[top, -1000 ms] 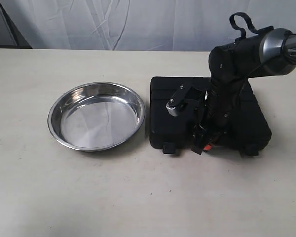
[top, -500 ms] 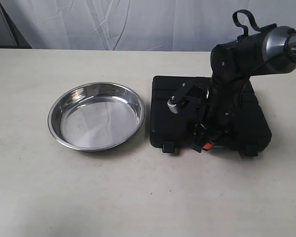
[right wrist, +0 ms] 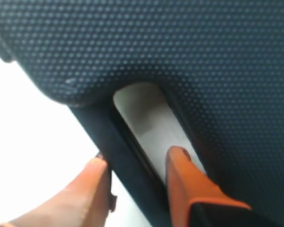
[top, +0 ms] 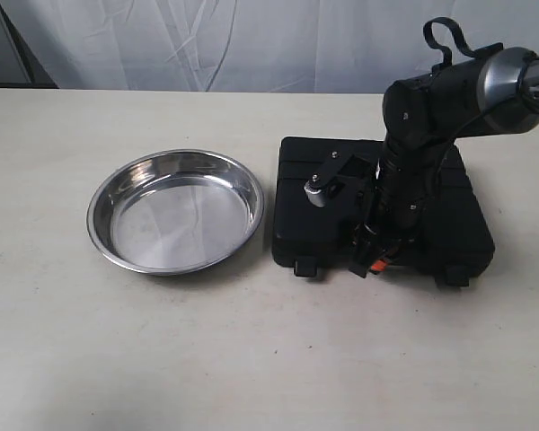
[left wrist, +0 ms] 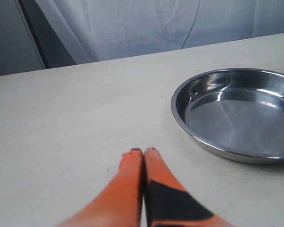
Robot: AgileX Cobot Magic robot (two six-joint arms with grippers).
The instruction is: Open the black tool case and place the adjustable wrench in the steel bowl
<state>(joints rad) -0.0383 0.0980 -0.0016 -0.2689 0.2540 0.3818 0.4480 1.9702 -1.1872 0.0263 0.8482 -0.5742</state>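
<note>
Right wrist view has the right tool set narrowly astride the handle bar of the case. One orange finger sits inside the handle cut-out and the other lies against the outer edge of the bar, so the tool grips that bar with only the bar's thickness between its fingers. Pale desk shows beside the case and through the cut-out.

From the exterior view, the right tool points down at the near edge of the case, with its arm leaning over the lid. The case lies flat and shut on the desk, and two latches stick out along the near edge. With the lid down, the wrench is hidden.

The bowl sits just beside the case on its left, not touching it, and has nothing in it.

Seen from the left wrist, the left tool has its fingers pressed together, holding nothing, held well above the desk, with the bowl near it.
</note>
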